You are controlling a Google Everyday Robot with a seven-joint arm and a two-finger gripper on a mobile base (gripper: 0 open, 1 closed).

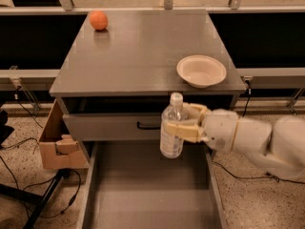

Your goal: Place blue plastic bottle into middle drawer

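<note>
One clear, white-capped bottle (pixel 170 141) in tool (pixel 185 126) above drawer (pixel 147 192)

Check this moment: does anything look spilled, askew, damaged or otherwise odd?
Nothing stands out. The gripper, fingers shut on the blue plastic bottle, holds it upright and capped over the open middle drawer, whose floor is bare. The white bowl sits upright on the cabinet top, the orange ball at its back left.

The grey cabinet top (pixel 143 56) carries two things, well apart. An orange ball (pixel 98 20) sits at about 11 o'clock near the far-left corner, and a white bowl (pixel 201 71) stands upright at about 4 o'clock near the front-right edge. Past the front edge, at 5 o'clock, the gripper (pixel 183 124) clasps the blue plastic bottle (pixel 171 137) above the middle drawer (pixel 147 194).
</note>
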